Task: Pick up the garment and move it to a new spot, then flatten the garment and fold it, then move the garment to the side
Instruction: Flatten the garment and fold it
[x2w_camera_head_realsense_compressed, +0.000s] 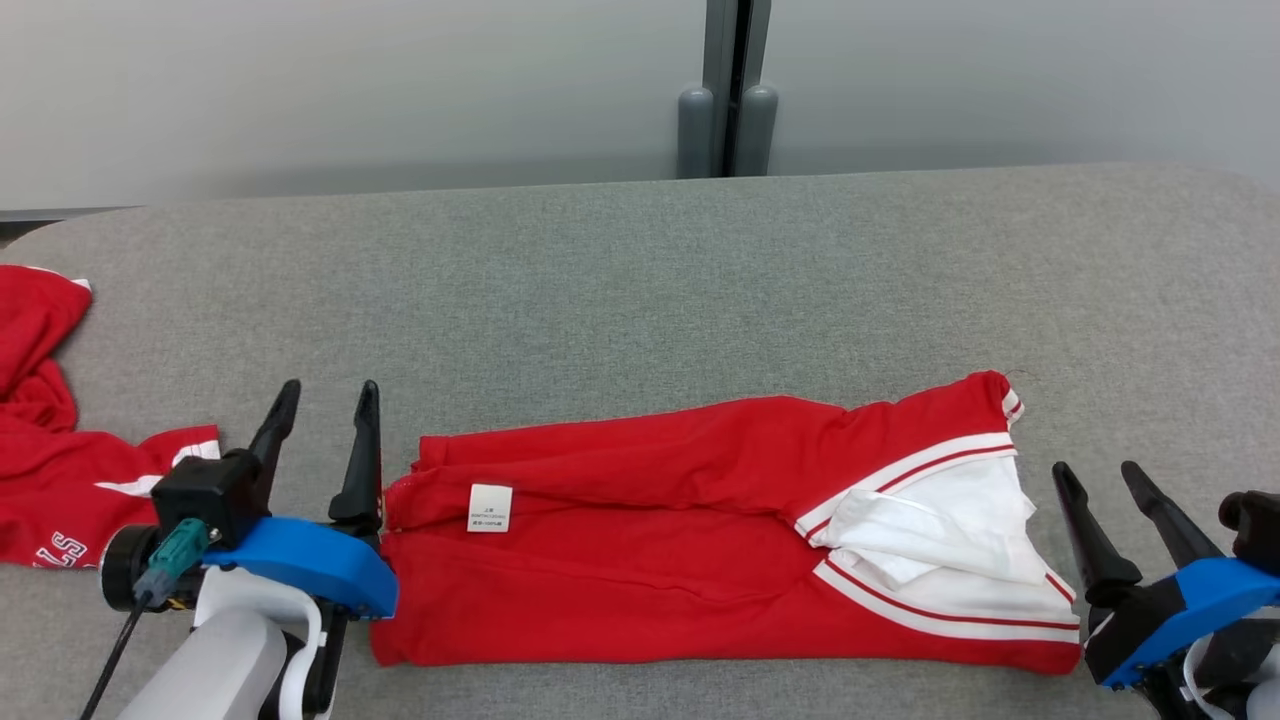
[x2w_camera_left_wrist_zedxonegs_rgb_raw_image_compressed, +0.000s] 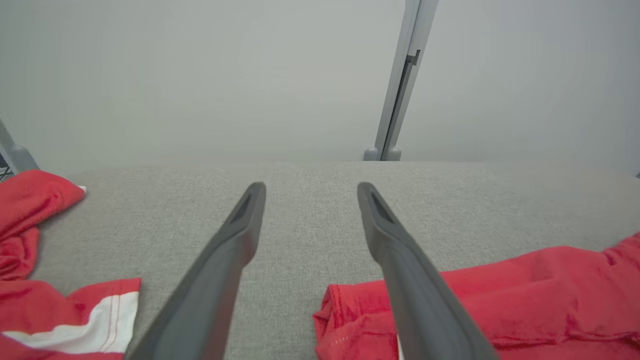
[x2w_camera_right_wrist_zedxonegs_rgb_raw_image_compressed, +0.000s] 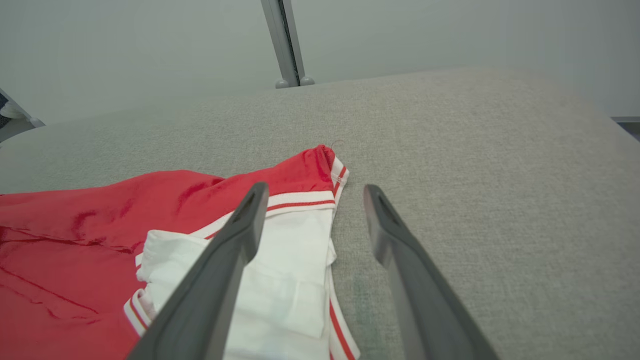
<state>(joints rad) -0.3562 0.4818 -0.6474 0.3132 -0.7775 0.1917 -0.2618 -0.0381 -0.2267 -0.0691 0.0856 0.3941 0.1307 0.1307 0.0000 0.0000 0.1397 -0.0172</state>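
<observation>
- Left gripper (x2w_camera_head_realsense_compressed: 330, 390) sat wide open, nothing in it, just beside the left end of the folded red garment (x2w_camera_head_realsense_compressed: 650, 520).
- Right gripper (x2w_camera_head_realsense_compressed: 1096, 472) was spread open too, empty, just off the garment's white-trimmed end.
- Second red garment (x2w_camera_head_realsense_compressed: 50, 460) lay bunched up left of the left gripper on the grey table (x2w_camera_head_realsense_compressed: 640, 280).

Ahead of the left gripper (x2w_camera_head_realsense_compressed: 330, 392) and the right gripper (x2w_camera_head_realsense_compressed: 1098, 472), the grey table (x2w_camera_head_realsense_compressed: 640, 280) lies open as far as the wall post (x2w_camera_head_realsense_compressed: 728, 110). Between them the folded garment (x2w_camera_head_realsense_compressed: 650, 530) blocks sideways passage. A second red garment (x2w_camera_head_realsense_compressed: 60, 470) lies just outside the left gripper.
</observation>
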